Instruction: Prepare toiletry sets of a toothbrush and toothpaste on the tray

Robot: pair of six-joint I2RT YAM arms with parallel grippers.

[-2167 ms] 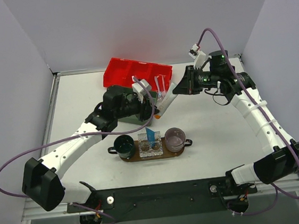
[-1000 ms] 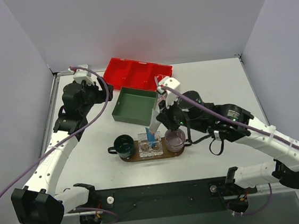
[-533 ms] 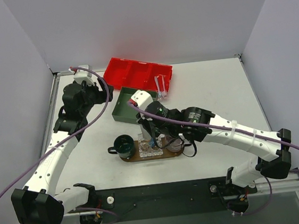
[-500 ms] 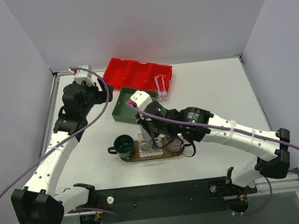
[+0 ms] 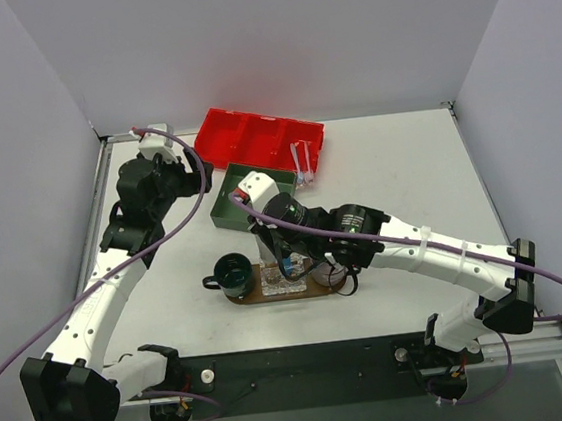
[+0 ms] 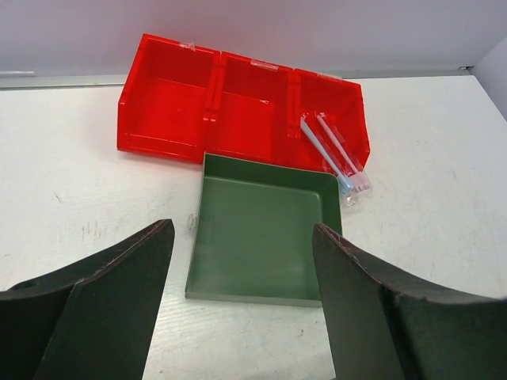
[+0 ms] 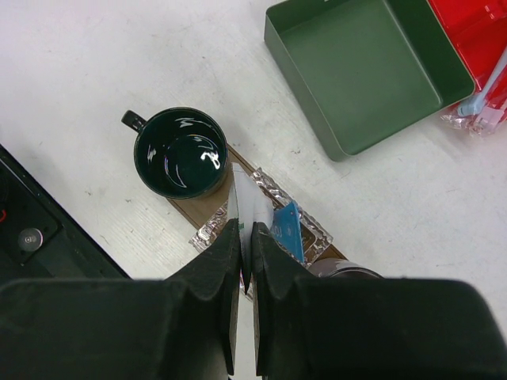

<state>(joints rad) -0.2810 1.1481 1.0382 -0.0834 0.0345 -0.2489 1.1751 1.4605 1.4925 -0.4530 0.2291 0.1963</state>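
- The right pincer (image 7: pixel 244 231), lately out by the red bin (image 7: pixel 485 32), now hangs over the tray (image 7: pixel 186 204), pinching the flat, soft white tube (image 7: pixel 242 198).
- Right of its tips, the blue tube (image 7: pixel 287 229) stands in a crinkly clear holder (image 7: pixel 210 236) on that brown wooden board; the white one likely joins it.
- Ahead-left: a glossy dark mug (image 7: pixel 178 152).
- Far beyond, two slim toothbrushes (image 7: pixel 483 101) lie across the red bin's rim.
- The left pincer (image 6: pixel 239 231) has drawn back, gaping by the matte green box (image 6: pixel 269 206).

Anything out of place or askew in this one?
Yes: the two toothbrushes hang over the red bin's front wall, tips on the table beside the green box's corner, instead of lying inside a compartment.
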